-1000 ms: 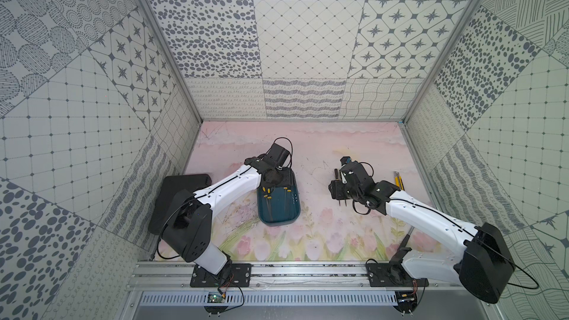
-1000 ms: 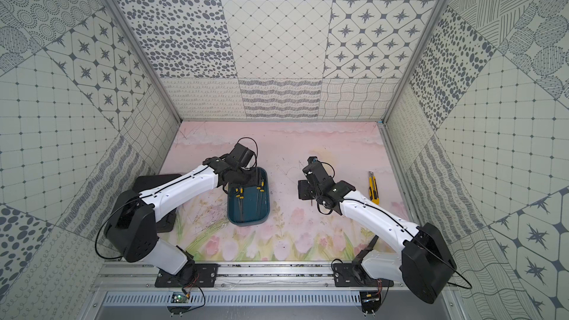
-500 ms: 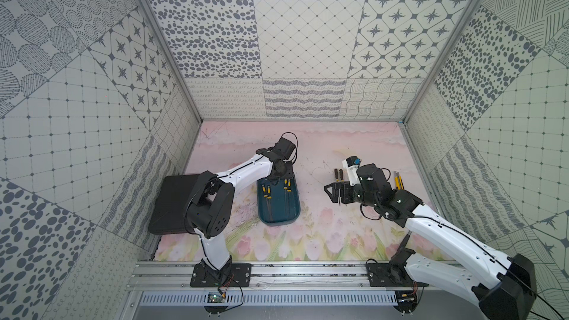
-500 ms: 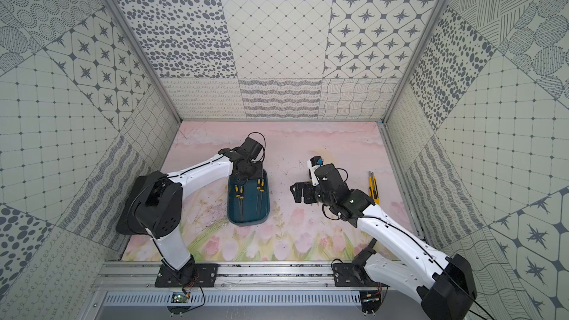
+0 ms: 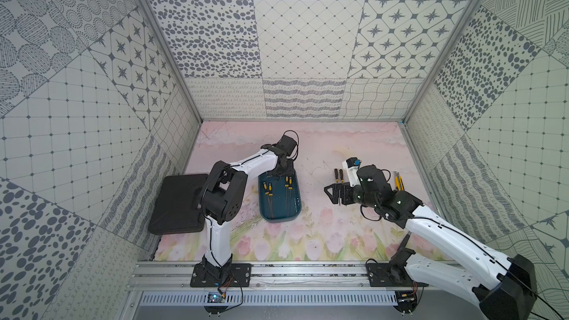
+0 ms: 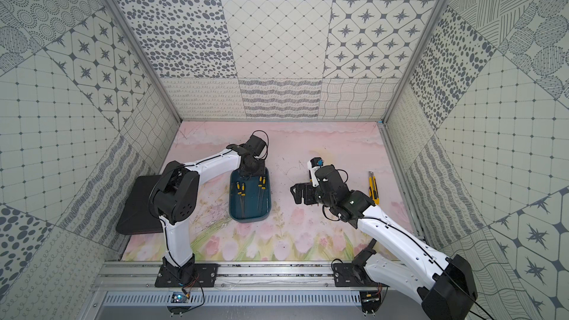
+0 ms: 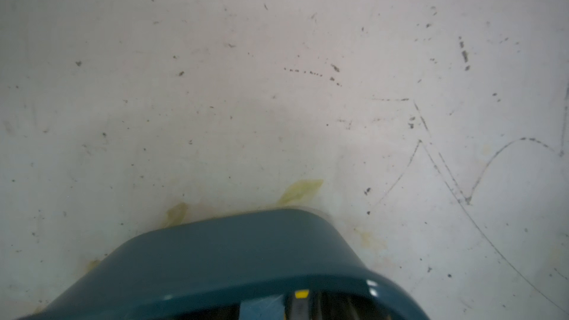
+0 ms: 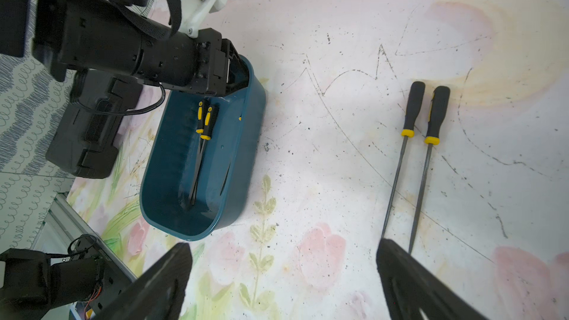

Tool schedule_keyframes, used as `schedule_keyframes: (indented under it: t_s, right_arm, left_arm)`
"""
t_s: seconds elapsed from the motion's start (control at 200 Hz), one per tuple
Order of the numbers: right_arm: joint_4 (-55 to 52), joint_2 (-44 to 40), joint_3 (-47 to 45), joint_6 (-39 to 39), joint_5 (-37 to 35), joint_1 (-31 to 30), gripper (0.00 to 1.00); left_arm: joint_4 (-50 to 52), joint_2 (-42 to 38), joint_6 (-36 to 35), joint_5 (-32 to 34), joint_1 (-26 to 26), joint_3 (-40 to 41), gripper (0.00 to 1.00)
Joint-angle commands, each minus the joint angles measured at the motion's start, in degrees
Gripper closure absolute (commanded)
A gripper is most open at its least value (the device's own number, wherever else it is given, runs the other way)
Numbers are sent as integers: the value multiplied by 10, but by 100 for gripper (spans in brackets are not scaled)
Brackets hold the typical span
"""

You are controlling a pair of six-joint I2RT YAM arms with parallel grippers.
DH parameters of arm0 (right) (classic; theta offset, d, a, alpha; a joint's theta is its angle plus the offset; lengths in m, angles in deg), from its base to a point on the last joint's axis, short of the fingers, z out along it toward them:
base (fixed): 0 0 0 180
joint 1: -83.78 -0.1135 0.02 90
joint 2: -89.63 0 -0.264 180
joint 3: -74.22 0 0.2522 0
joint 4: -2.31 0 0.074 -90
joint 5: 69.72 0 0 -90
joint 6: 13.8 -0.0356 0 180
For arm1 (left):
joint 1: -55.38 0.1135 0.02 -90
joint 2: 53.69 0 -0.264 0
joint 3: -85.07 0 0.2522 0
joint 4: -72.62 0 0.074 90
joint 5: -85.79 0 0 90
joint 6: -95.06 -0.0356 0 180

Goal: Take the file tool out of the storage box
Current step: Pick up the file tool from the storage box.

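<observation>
The left gripper (image 8: 236, 80) reaches down into the far end of the box (image 8: 246, 155), right over the file handles. Its tips are hidden by the box wall and the wrist, so I cannot tell whether they have closed on anything. The right gripper (image 8: 286, 272) hangs spread wide and empty over the table (image 8: 308, 118), just beside the tips of two files (image 8: 400, 161) lying side by side on the bare surface, well apart from the box. Inside the box, both top views show a pair (image 5: 267, 186) by the left wall and a pair (image 5: 288, 181) by the right wall, with handles toward the table's far edge. The box sits left of the table's middle, between the case (image 5: 175, 201) at the left edge and the right arm. A knife (image 5: 398, 181) lies near the right edge. A file looks light, stiff and thin. Its blade lies flat on the floor and would be hard to pinch, so the thick rubbery handle is likely the better hold. Each pair touches, so a neighbour may drag along.
</observation>
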Motion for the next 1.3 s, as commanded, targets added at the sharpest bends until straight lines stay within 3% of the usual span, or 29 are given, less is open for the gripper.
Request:
schedule_keyframes:
  t_s: [0.0,0.385,0.921,1.181,1.296]
  right_arm:
    - [21,-10,-7,-2,0,-4,2]
    - [22,-4,-10,-1,0,-4,1]
    - [29,1,-13,-7,2,-9,1]
    - [34,-10,-20,-3,7,-26,2]
    - [56,-18,-29,-3,45,-34,2]
  left_arm:
    - [14,13,-15,-19,2,-5,59]
    - [-7,29,-6,-33,-9,18,63]
    - [-18,-12,11,-33,-19,85,86]
    - [-18,-63,19,-29,-18,106,93]
    - [-30,-112,29,-53,-18,123,93]
